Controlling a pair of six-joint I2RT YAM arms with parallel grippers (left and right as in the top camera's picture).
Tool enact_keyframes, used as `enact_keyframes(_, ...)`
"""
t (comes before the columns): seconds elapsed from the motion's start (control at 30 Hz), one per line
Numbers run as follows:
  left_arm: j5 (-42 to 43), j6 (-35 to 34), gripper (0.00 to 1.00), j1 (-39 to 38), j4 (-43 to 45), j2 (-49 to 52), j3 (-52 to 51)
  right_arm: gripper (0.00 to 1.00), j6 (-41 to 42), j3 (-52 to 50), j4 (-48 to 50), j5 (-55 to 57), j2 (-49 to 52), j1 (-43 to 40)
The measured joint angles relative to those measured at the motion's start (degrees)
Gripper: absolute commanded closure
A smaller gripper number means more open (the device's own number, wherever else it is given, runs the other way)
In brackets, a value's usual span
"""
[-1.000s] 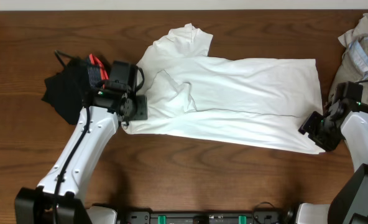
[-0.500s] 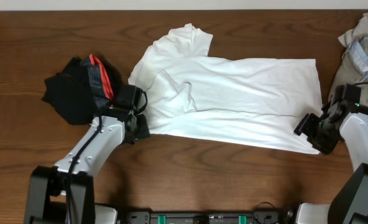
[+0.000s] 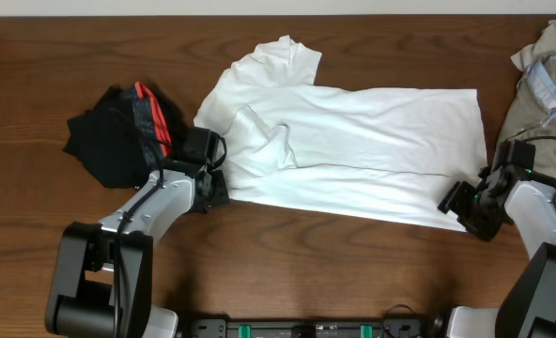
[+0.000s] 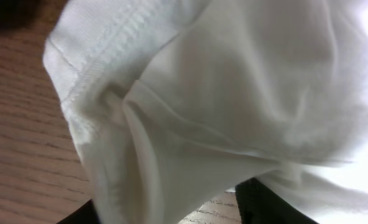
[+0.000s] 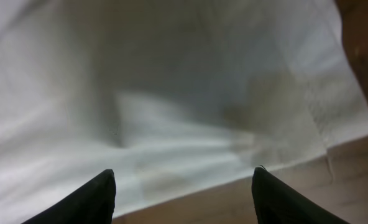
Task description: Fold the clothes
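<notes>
the white t-shirt [image 3: 353,141] lies spread lengthwise across the middle of the wooden table [image 3: 287,272], bottom hem to the right, one sleeve sticking out at the far side and the other folded in on top. it looks light, thin and limp, so it will probably sag and wrinkle wherever it is lifted, and should drag easily over the smooth wood; the doubled stitched edge [image 4: 91,62] and the corners seem the firmest places to pinch. the left gripper [image 3: 212,183] sits at the shirt's near left corner with bunched cloth between its fingers [image 4: 265,202], but i cannot tell whether it is clenched on that cloth. the right gripper [image 3: 461,202] rests at the near right corner, its fingers [image 5: 103,193] spread apart and released, with the hem and bare wood showing between them. open room lies along the near edge of the table and in the strip beyond the shirt. the black garment [image 3: 104,141] with its red band crowds the left end, and the khaki garment [image 3: 541,84] crowds the far right, so a fold toward the middle looks safest.
</notes>
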Motion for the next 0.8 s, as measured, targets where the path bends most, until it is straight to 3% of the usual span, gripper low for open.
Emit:
enact_keyframes(0.1,0.15,-0.22,0.77,-0.02,-0.46,0.0,0.02,0.32,0.0,0.0,1.14,-0.46,0.0,0.0)
enact_keyframes(0.2,0.15,-0.02,0.92,-0.02,-2.49,0.0,0.24,0.32,0.0,0.0,1.2,-0.79,0.0,-0.02)
enact_keyframes(0.43,-1.14,1.29,0.94,0.02,-3.43,-2.91,0.22,0.32,0.0,0.0,1.14,-0.5,0.0,0.0)
enact_keyframes(0.5,-1.66,2.14,0.87,0.02,-2.75,-4.79,0.22,0.31,0.0,0.0,1.07,-0.44,0.0,0.0)
enact_keyframes(0.6,-1.95,3.63,0.64,0.02,-2.8,-6.69,0.22,0.27,0.02,-0.02,0.94,-0.35,0.0,0.0)
enact_keyframes(0.8,-2.82,4.44,0.45,0.02,-2.97,-6.95,0.22,0.2,1.4,-2.21,1.14,2.03,0.0,-0.02)
